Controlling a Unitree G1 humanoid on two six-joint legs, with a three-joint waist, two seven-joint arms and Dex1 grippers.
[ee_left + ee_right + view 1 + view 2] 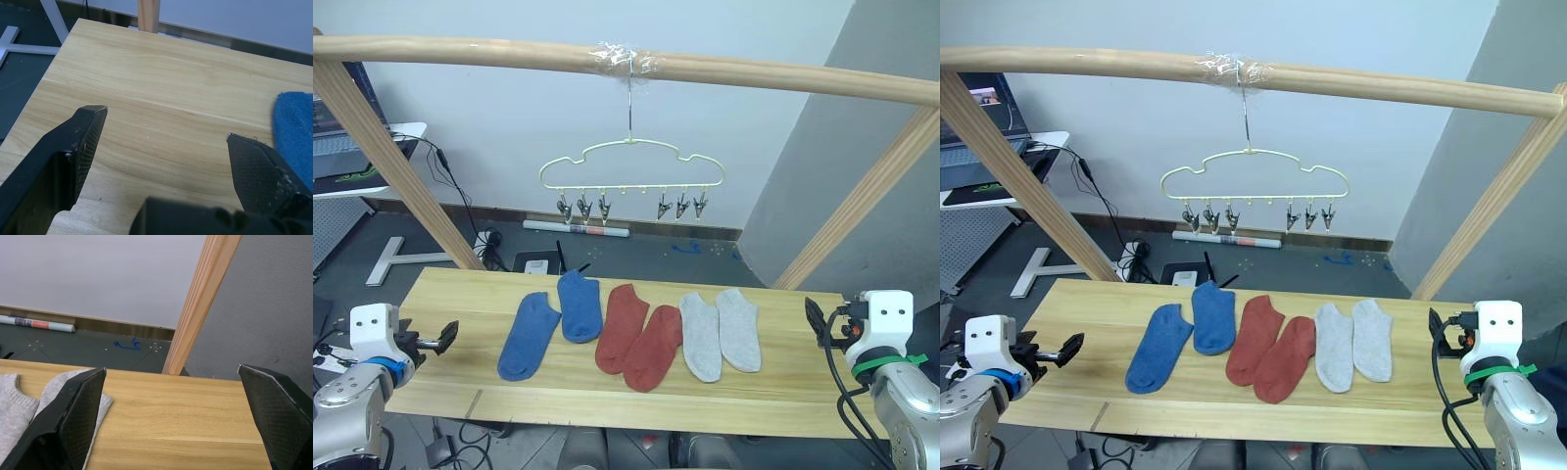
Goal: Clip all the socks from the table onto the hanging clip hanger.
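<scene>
Two blue socks point(529, 336) point(579, 305), two rust-red socks point(622, 326) point(654, 348) and two light grey socks point(701, 336) point(738, 328) lie flat in a row across the middle of the table point(460, 294). Above and behind them the pale yellow-green clip hanger point(631, 162) hangs by its hook, its dark clips point(582, 208) holding nothing. My left gripper point(445, 338) is open over the table's left end, and a blue sock point(296, 132) lies off to its side. At the table's right end my right gripper point(171, 377) is open, with a grey sock point(19, 406) beside it.
The hanger's hook is taped to a horizontal wooden pole point(509, 51). Slanted wooden posts point(382, 147) point(862, 206) rise behind the table's left and right ends. A paper roll point(576, 228) and cables lie on the floor behind. A small desk point(352, 147) stands far left.
</scene>
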